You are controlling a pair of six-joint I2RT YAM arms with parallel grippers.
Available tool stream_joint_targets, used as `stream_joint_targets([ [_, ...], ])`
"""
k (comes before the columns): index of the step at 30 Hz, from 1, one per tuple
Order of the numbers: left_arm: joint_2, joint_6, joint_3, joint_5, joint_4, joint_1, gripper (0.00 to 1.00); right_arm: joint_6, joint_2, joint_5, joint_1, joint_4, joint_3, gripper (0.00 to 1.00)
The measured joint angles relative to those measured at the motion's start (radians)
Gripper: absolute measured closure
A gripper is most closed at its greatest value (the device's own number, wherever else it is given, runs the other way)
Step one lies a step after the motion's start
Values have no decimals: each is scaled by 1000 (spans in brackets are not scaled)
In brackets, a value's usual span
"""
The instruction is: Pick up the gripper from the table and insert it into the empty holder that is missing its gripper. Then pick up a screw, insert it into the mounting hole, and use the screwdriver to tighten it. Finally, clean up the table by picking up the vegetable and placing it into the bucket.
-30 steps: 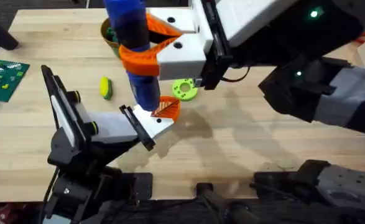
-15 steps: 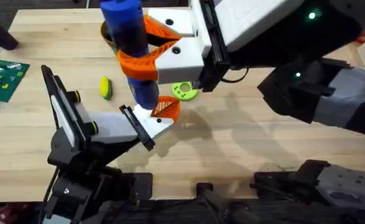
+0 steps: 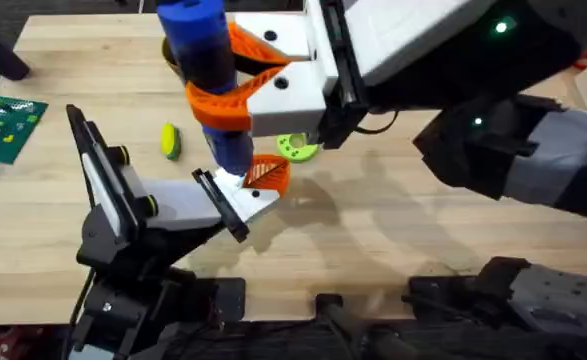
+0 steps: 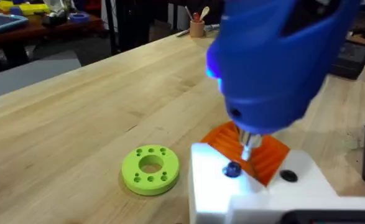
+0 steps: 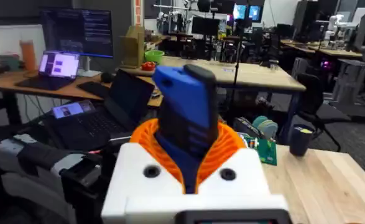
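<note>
Bucket [image 3: 176, 50], mostly hidden behind screwdriver [image 3: 208, 75], perhaps holds something green.

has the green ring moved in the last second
No. In the overhead view the green ring has stayed in the same spot, now partly under the right tool holding the screwdriver.

Right arm reaching across from 3 o'clock, left arm low at 7 o'clock.
Right gripper [image 3: 223, 85] at about 12 o'clock in the overhead view, white boxy body with curved orange fingers [image 3: 218, 105] clamped around a blue cylinder held upright; the right wrist view shows the orange fingers [image 5: 229, 149] wrapping it from both sides. Dark right forearm, green lights on, blurred under the camera. Left arm [image 3: 123, 215] rises from its lower-left base, white wrist end angled toward centre, tip under the right gripper.
</note>
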Motion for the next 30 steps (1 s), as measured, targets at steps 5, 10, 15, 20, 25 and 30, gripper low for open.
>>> stream_joint_targets([
  [5,0,0,0,0,0,0,994,0,3,2,0,1,0,931],
  [10,0,0,0,0,0,0,994,0,18,3,0,2,0,931],
  [15,0,0,0,0,0,0,994,0,22,3,0,1,0,931],
  [20,0,0,0,0,0,0,994,0,22,3,0,1,0,931],
  [25,0,0,0,0,0,0,994,-1,22,3,0,1,0,931],
  [30,0,0,0,0,0,0,994,-5,22,3,0,1,0,931],
])
